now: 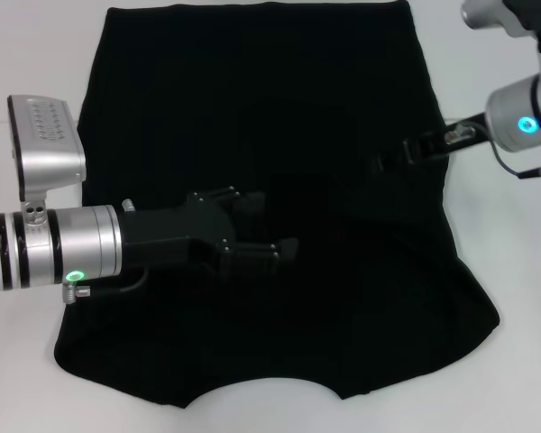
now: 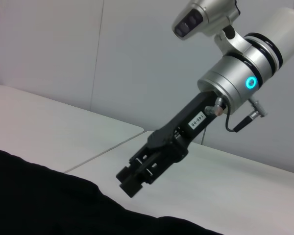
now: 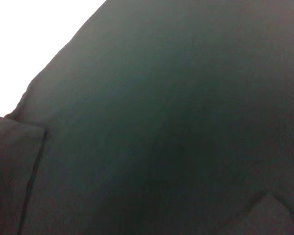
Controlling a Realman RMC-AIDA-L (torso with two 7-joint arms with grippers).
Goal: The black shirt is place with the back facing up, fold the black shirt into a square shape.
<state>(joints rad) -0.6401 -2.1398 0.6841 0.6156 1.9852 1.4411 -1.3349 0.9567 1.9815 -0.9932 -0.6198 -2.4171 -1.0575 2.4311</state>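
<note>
Black shirt, soft matte fabric, lies flat on white table.

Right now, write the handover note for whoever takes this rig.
Left gripper: open, above the middle of the black shirt, holding nothing.
Right gripper: above the shirt's right edge; holding nothing.
Shirt: spread on the white table, sleeves apparently folded in, collar edge nearest the robot.
Left to do: fold it lengthwise into a square.
</note>
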